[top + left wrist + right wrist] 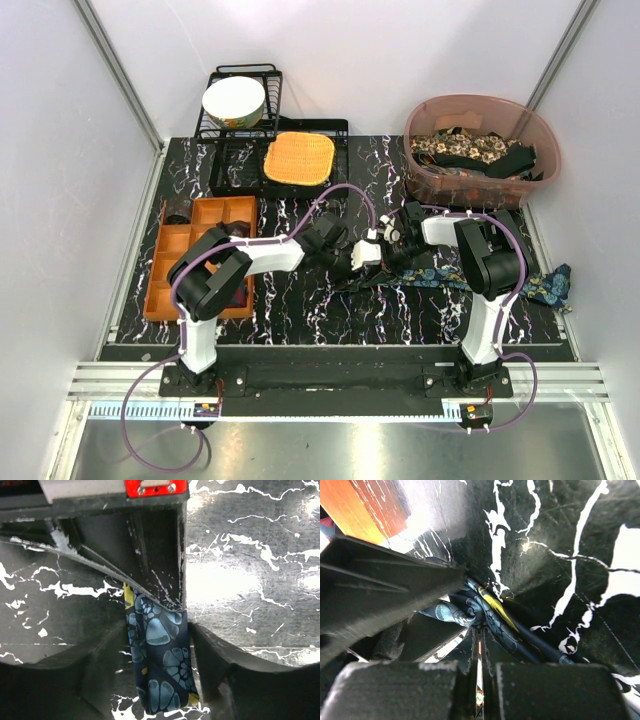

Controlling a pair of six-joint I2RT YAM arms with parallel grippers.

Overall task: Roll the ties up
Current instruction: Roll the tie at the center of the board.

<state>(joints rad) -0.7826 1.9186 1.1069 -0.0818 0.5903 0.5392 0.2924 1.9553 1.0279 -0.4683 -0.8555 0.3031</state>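
Note:
A dark blue tie [470, 280] with teal-yellow print lies on the black marbled table, running right from the middle. In the middle, my right gripper [392, 245] is shut on its narrow end; the right wrist view shows the closed fingertips [481, 630] pinching the bunched tie [495, 615]. My left gripper [365, 258] meets it from the left. Seen from the left wrist, the tie's end [160, 655] lies flat between the left gripper's [152, 640] spread fingers, with a sliver of table on each side. More ties fill the brown bin [520, 115] at the back right.
An orange compartment tray [170, 262] sits at the left beside the left arm. A black dish rack [272, 85] holding a bowl [233, 100] stands at the back, with a square orange woven mat [298, 158] on its lower tier.

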